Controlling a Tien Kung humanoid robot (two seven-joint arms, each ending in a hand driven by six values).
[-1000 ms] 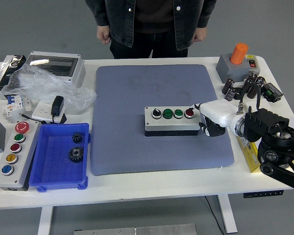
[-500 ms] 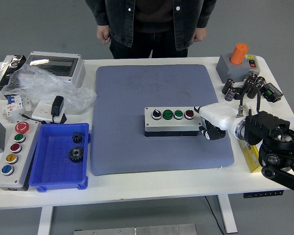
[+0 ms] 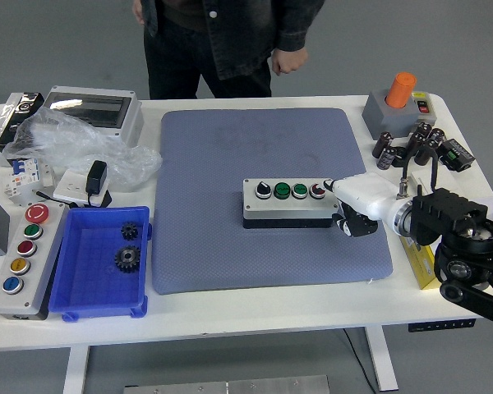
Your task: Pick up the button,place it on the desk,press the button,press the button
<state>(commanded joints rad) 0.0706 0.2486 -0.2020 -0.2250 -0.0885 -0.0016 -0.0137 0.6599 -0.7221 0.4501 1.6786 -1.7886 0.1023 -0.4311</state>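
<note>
A grey button box (image 3: 287,201) with a black selector, two green buttons and a red button (image 3: 317,190) lies flat on the blue-grey mat (image 3: 230,156), right of its middle. My right hand (image 3: 351,207) is at the box's right end. Its white tip rests against the red button's right edge, and its black fingers (image 3: 351,223) are curled beside the box's end wall, holding nothing. The left arm is out of view.
A blue tray (image 3: 70,263) with two gears and a grey button panel (image 3: 20,258) sit at the front left. Behind them are a plastic bag (image 3: 74,144) and an enclosure (image 3: 94,111). An orange emergency-stop box (image 3: 398,98) and capacitors (image 3: 411,144) stand at the back right. A person stands at the far side.
My right hand has shifted slightly down and left, its white tip closing on the red button. The person has stepped to the left and leaned, one hand now near the table's far edge.
</note>
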